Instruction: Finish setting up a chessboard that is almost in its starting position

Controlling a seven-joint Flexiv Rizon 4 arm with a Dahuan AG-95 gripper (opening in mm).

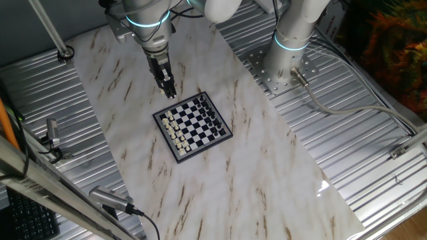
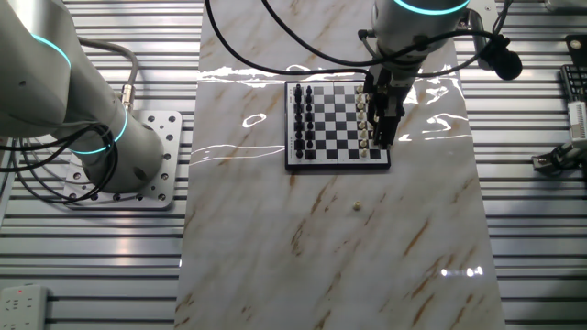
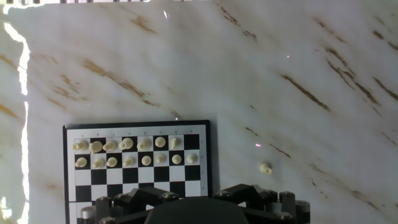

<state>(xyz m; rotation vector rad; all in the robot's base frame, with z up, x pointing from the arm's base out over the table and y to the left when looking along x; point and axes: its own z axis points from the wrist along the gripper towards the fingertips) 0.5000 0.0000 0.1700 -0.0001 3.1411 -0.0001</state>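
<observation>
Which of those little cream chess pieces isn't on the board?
The lone cream piece lying on the marble table, off to the side of the chessboard. Every other cream piece sits in the two rows along the board's edge.

This is a robot lab. A marble-patterned sheet (image 1: 260, 167) lies on a ribbed metal bench (image 1: 373, 153). Robot arms (image 2: 64, 110) are bolted down, with cables (image 1: 347, 110) trailing.

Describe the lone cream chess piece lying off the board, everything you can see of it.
The loose cream piece is tiny, pale and rounded, matching the cream pieces lined up on the chessboard. It rests on the marble-look tabletop, clear of the board's black frame and beside the cream side. Nothing touches it; the tool hangs over the board's cream edge. Its type and whether it stands upright are too small to tell.
</observation>
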